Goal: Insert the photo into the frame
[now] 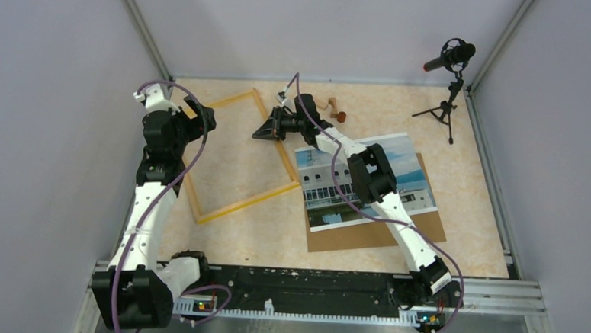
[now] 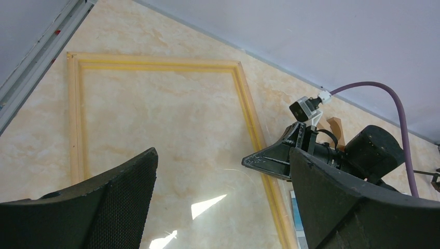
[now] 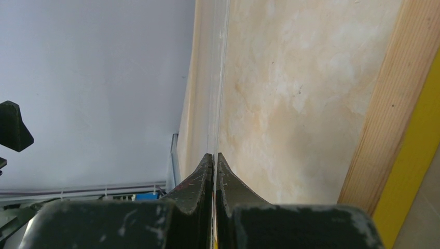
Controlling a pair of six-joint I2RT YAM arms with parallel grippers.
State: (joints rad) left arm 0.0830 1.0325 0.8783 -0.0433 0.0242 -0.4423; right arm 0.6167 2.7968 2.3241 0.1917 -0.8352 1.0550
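We see the left arm rising from its base at the near left corner and climbing along the left wall. Its wrist bends over so that the left gripper (image 1: 203, 120) hangs above the far left part of the frame (image 1: 248, 202). Its jaws are spread wide with nothing between them. In the left wrist view bare tabletop (image 2: 171, 135) and the frame's rails show below the gripper.

The right arm stretches diagonally from its base at the near right. Its elbow passes over the photo (image 1: 321, 206), and its forearm runs on towards the far left. The right gripper (image 1: 262, 132) sits low at the frame's right rail, with its tip pointing in over the opening. Its jaws are pressed together. In the right wrist view a thin pale line runs on from the tips (image 3: 214, 158), and we cannot tell whether they pinch anything.

The frame lies flat and tilted on the left half of the tabletop. The photo lies face up to its right, outside the frame, on a brown board (image 1: 373, 235), with its far left corner just beside the frame. A small wooden piece (image 1: 334, 107) lies beyond the right wrist, and a microphone on a tripod (image 1: 451, 56) stands in the far right corner.
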